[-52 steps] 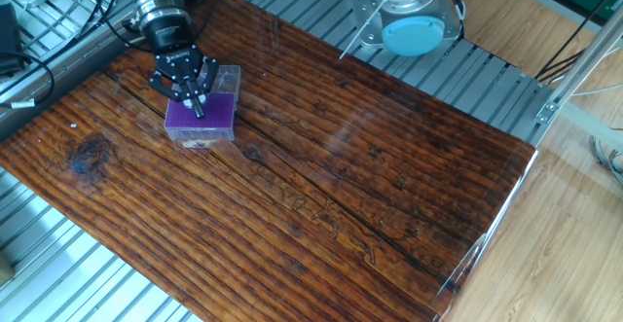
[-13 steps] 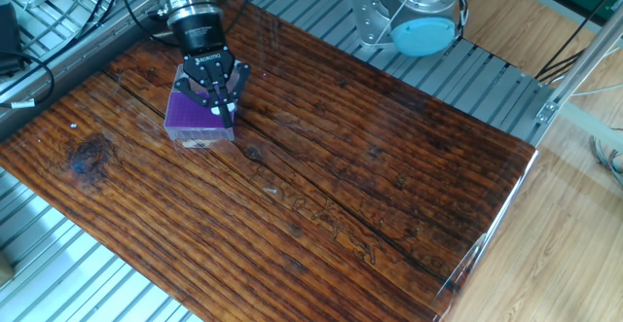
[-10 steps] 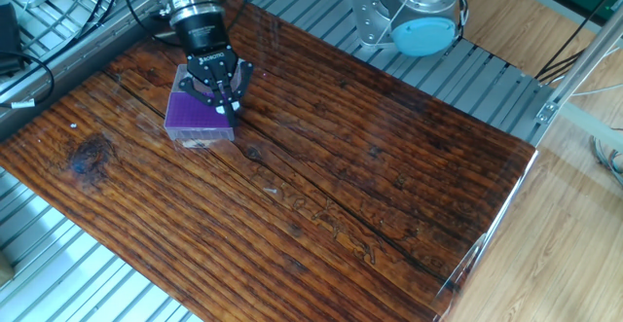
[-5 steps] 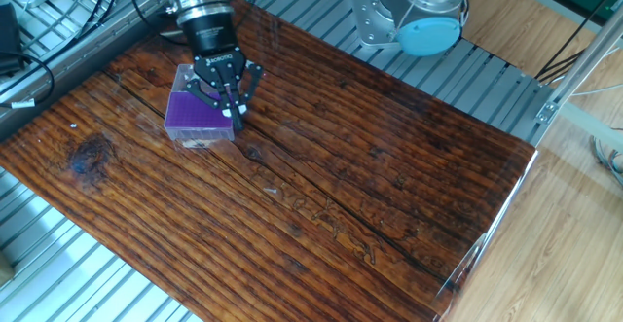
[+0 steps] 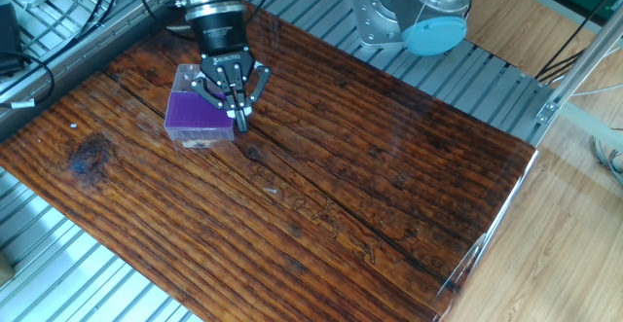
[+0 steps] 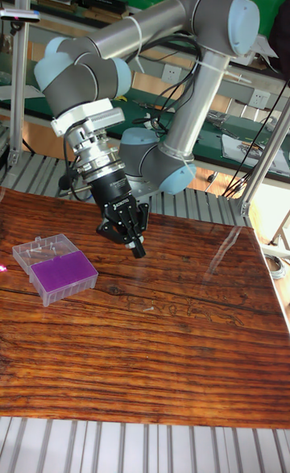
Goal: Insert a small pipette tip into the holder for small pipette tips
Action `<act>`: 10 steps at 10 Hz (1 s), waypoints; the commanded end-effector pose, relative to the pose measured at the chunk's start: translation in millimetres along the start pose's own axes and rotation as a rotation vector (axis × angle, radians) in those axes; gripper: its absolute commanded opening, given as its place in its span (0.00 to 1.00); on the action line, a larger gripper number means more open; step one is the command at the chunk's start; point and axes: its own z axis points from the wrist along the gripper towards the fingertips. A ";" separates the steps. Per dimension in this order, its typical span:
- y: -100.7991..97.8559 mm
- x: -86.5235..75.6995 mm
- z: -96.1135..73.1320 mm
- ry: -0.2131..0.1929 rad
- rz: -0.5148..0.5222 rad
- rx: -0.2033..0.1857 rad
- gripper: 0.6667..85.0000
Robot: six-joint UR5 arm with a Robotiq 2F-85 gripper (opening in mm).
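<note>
The holder for small pipette tips [image 5: 198, 114] [image 6: 64, 269] is a clear box with a purple top. It stands on the wooden table [image 5: 321, 196] at the back left, with its clear lid [image 6: 38, 248] folded open behind it. My gripper [image 5: 240, 121] [image 6: 138, 251] hangs above the table just right of the holder, and the tall fixed view shows it clear of the box. Its fingers are pressed together, pointing down at a steep slant. The small pipette tip is too small to make out between them.
The arm's base [image 5: 421, 16] stands at the back beyond the table's far edge. Black cables [image 5: 39, 30] lie on the metal rails at the back left. The table's right edge [image 5: 501, 215] drops to the floor.
The gripper has moved from over the holder's purple top to the right, past the holder's right edge, with its fingers still together. The holder has not moved.
</note>
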 end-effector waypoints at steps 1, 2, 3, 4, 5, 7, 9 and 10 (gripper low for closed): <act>-5.6 -1.3 -4.4 0.021 0.053 0.029 0.08; -10.0 2.8 -7.0 0.046 0.057 0.035 0.08; -17.4 11.6 -10.5 0.090 0.088 0.048 0.08; -33.4 19.6 -13.4 0.132 0.084 0.077 0.08; -40.5 20.9 -14.2 0.144 0.096 0.081 0.09; -43.6 22.0 -19.8 0.147 0.130 0.097 0.09; -42.4 18.0 -21.3 0.128 0.168 0.098 0.09; -49.6 30.8 -24.2 0.173 0.215 0.135 0.08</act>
